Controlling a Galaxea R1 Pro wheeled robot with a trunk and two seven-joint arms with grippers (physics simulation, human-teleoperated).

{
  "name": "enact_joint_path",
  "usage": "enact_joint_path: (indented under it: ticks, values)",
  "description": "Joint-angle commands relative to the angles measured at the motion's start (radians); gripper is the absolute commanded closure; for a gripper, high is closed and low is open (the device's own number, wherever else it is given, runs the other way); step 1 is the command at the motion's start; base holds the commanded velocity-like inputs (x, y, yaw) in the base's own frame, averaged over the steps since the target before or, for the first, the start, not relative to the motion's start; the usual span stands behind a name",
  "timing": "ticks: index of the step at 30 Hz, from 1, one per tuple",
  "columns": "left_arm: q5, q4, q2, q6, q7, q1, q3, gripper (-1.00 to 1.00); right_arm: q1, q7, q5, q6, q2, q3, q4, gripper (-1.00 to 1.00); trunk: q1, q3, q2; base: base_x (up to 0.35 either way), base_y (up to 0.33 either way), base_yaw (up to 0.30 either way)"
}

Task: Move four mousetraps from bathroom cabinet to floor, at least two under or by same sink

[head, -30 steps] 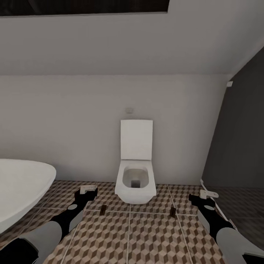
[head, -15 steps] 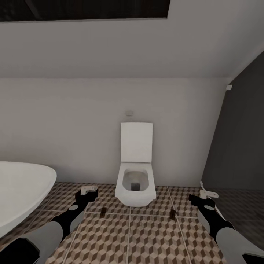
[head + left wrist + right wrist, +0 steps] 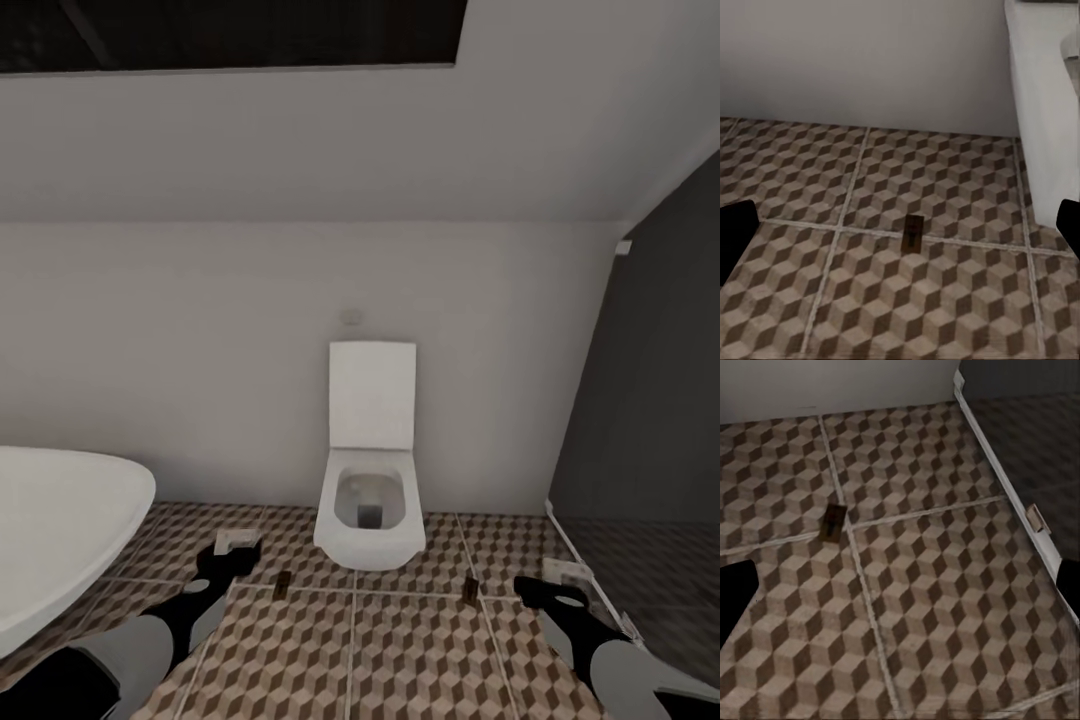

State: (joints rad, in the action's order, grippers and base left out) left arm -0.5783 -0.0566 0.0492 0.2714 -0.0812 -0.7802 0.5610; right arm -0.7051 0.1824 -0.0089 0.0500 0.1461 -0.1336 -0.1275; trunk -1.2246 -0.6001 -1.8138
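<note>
Landmark: the toilet against the back wall.
Traps down: two mousetraps on the bathroom floor, one at the toilet's left front, one at its right front, well apart.
My left gripper: jaws wide, empty, near the left trap.
My right gripper: jaws wide, empty.
Left to do, I judge: two more traps from the cabinet, and a pair placed by the sink.
</note>
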Motion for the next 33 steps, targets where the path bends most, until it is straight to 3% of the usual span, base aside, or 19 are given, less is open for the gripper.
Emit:
enact_joint_path:
  ticks: [1,9,15,33]
  values:
    - [-0.004,0.009,-0.001,0.000,-0.005,0.000,0.009,-1.00,-0.001,-0.001,0.006,0.005,-0.001,-0.006,0.020,-1.00,0.004,0.002,0.007,0.000,0.000,0.000]
    - [-0.004,0.037,-0.003,-0.027,-0.002,0.005,0.008,-1.00,0.006,-0.007,0.046,-0.001,-0.019,-0.006,0.113,-1.00,0.035,0.027,0.063,0.000,0.000,0.000]
    - [-0.004,0.045,-0.003,-0.088,-0.002,0.013,0.008,-1.00,0.027,-0.007,0.066,-0.007,-0.041,-0.006,0.148,-1.00,0.058,0.046,0.105,0.000,0.000,0.000]
    - [-0.007,0.049,0.003,-0.123,-0.006,0.125,0.007,-1.00,0.097,-0.008,0.073,-0.011,-0.051,-0.006,0.161,-1.00,0.127,0.103,0.231,0.000,0.000,0.000]
